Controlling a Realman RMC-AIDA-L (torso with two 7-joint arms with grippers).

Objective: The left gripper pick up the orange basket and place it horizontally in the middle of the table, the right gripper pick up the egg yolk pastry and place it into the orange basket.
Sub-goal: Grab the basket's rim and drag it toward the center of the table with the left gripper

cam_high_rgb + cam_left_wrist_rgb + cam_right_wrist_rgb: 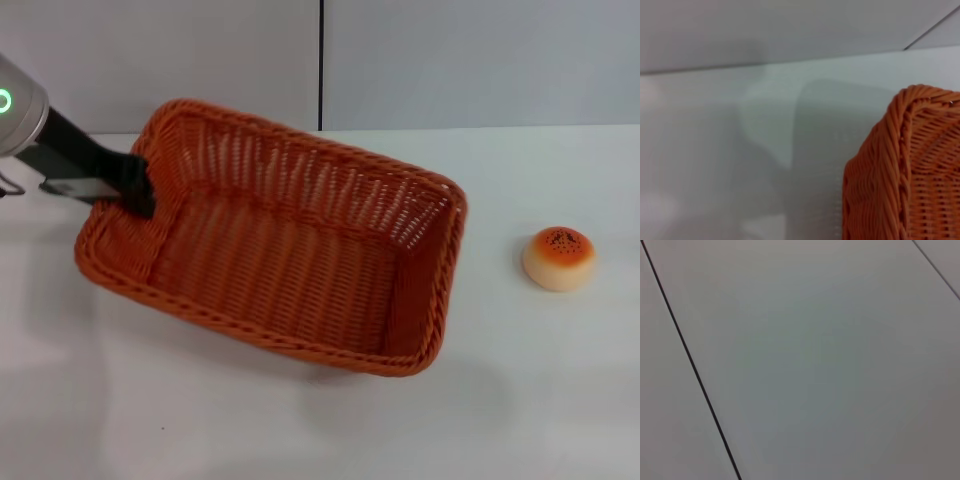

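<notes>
The orange basket (pixel 280 245) fills the middle of the head view, lying at a slant with its right end nearer the front, and it is empty. My left gripper (pixel 135 188) is shut on the basket's left short rim, its black forearm reaching in from the left edge. A corner of the basket (pixel 900 170) shows in the left wrist view. The egg yolk pastry (pixel 559 258) sits upright on the white table (pixel 540 400), to the right of the basket and apart from it. My right gripper is out of view.
A grey panelled wall (pixel 450 60) with a dark vertical seam backs the table. The right wrist view shows only that grey panelling (pixel 815 365). Bare tabletop lies in front of the basket and around the pastry.
</notes>
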